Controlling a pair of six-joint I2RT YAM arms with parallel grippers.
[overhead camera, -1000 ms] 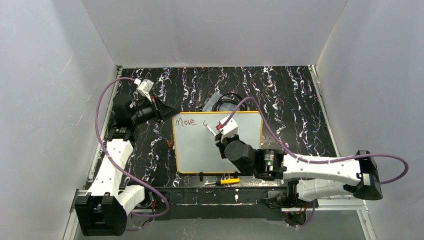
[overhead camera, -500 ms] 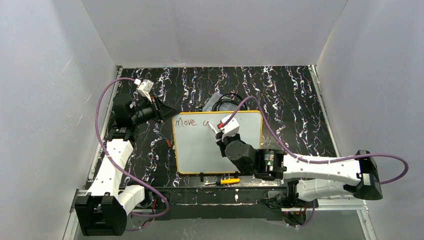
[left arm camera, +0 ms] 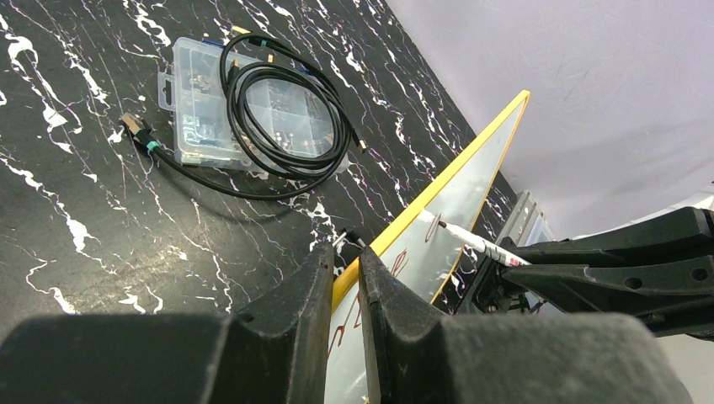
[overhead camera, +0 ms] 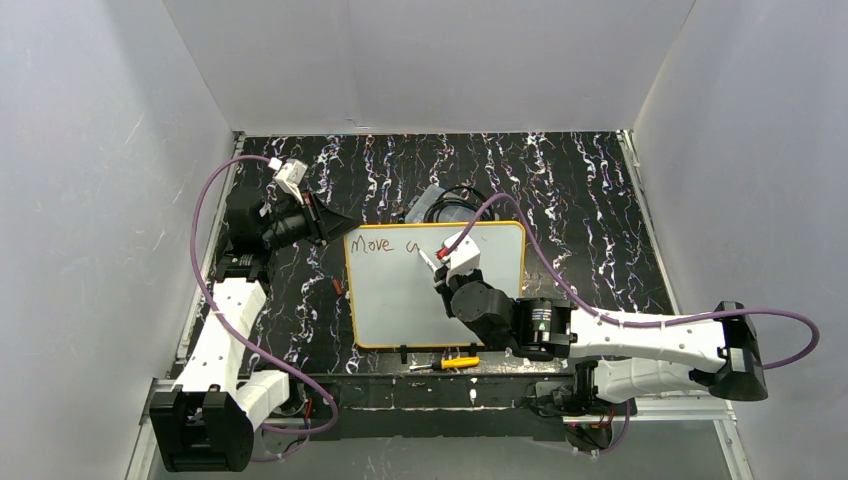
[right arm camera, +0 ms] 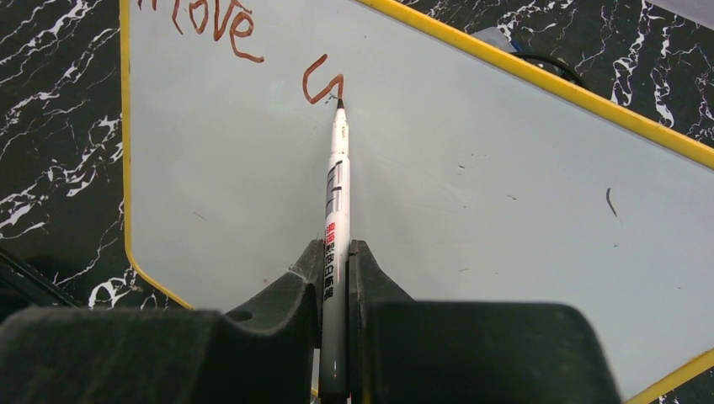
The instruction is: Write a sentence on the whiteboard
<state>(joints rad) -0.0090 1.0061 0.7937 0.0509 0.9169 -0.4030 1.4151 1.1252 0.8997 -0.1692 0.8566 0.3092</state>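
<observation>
- Right gripper [right arm camera: 337,252] clamped the marker [right arm camera: 338,168], tip touching the whiteboard [right arm camera: 505,210] at the last stroke of the sentence [overhead camera: 376,243].
- Left gripper [left arm camera: 345,257] pinched the board's rim at its far-left corner; slipping there could smear the stroke.

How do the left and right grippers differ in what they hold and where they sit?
The left gripper pinches the yellow rim of the whiteboard at a corner; the right gripper pinches a marker. The left gripper sits at the board's edge; the right gripper is over the writing surface, marker tip touching the last stroke of the lettering. Both are shut.
</observation>
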